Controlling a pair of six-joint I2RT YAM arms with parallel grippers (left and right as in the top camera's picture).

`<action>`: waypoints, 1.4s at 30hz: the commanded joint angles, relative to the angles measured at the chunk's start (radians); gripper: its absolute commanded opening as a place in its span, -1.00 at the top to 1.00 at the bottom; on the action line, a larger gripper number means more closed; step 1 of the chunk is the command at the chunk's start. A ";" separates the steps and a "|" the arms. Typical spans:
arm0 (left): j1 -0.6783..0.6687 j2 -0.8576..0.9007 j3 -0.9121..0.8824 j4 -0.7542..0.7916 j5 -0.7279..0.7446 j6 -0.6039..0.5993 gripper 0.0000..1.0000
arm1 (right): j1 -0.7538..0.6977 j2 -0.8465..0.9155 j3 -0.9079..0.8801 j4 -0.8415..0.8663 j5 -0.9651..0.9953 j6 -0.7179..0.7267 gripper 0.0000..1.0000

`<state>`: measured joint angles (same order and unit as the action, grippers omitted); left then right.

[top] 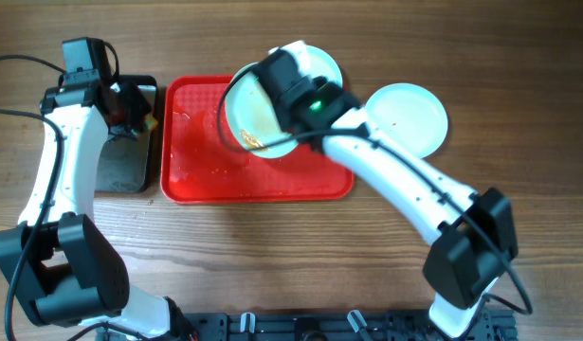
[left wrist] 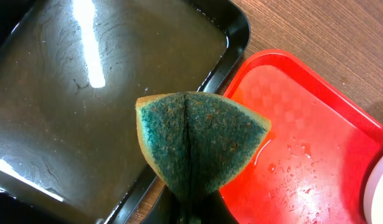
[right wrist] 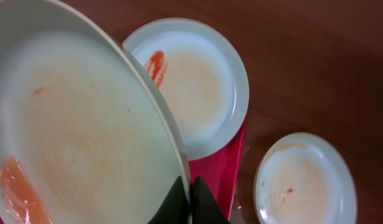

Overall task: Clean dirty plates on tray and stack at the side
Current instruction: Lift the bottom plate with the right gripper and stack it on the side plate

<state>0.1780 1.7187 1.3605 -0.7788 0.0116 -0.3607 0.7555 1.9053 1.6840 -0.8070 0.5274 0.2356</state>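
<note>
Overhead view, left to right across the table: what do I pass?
Going right: black pan → red tray → plate on the bare wood. The lifted plate and the rear plate overlap the tray, so they are left out.

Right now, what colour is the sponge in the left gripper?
The sponge has a teal-green scrub face over yellow foam; clearest in the left wrist view.

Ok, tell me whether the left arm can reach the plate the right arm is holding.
Probably yes: the left jaws hold the sponge at the tray's left edge, the plate hangs over the tray, and only bare tray lies between them.
</note>
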 commanded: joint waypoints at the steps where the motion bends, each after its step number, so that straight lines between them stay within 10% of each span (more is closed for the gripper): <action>1: 0.004 0.005 -0.006 0.003 -0.013 0.013 0.92 | 0.110 -0.021 0.025 0.043 0.335 -0.092 0.91; 12: 0.004 0.005 -0.006 0.003 -0.013 0.013 0.92 | 0.260 -0.020 0.025 0.245 0.767 -0.284 0.91; 25: 0.003 0.005 -0.006 0.000 -0.013 0.012 0.92 | 0.193 -0.025 0.024 -0.010 0.332 -0.008 0.91; 32: 0.003 0.005 -0.006 -0.001 -0.012 0.012 0.92 | -0.144 -0.158 0.024 -0.034 -0.283 0.026 0.91; 42: 0.003 0.005 -0.006 -0.001 -0.013 0.012 0.92 | -0.724 -0.167 -0.073 -0.248 -0.474 0.083 0.91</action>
<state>0.1780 1.7187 1.3605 -0.7818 0.0116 -0.3607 0.1135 1.7325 1.6760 -1.0405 0.1333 0.2966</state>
